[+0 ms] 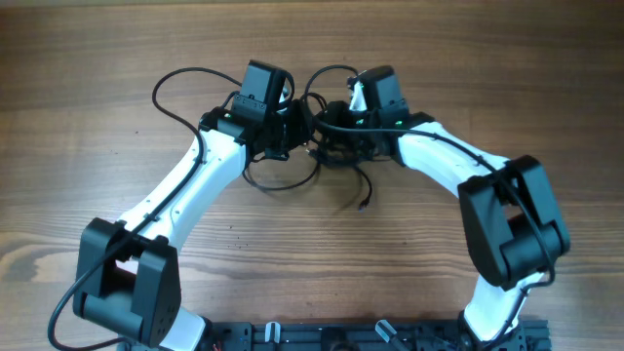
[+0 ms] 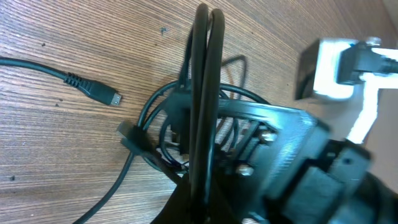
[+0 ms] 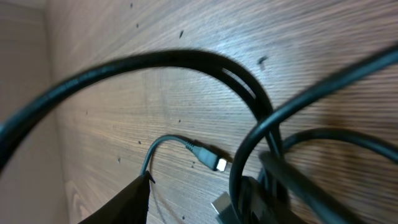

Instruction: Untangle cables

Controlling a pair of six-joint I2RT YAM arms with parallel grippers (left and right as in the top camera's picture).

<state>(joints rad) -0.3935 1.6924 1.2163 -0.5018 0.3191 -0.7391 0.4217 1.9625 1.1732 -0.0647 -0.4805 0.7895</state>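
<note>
Honestly, the cables (image 1: pixel 327 156) are sitting bunched on the table (image 1: pixel 97 146), right between the left gripper (image 1: pixel 292 132) and the right gripper (image 1: pixel 336 122). The left one is shut, but I can't tell whether the right one is clamping or loose. If they're tugging apart blindly, they're probably risking a tighter knot, or snagging the arm wires (image 2: pixel 202 93). No containers are showing anywhere.

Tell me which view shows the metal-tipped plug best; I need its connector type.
Left wrist: the metal-tipped plug lies sharp and unobstructed on the table. Right wrist shows such a plug, blurrier. Overhead: too small to identify.
</note>
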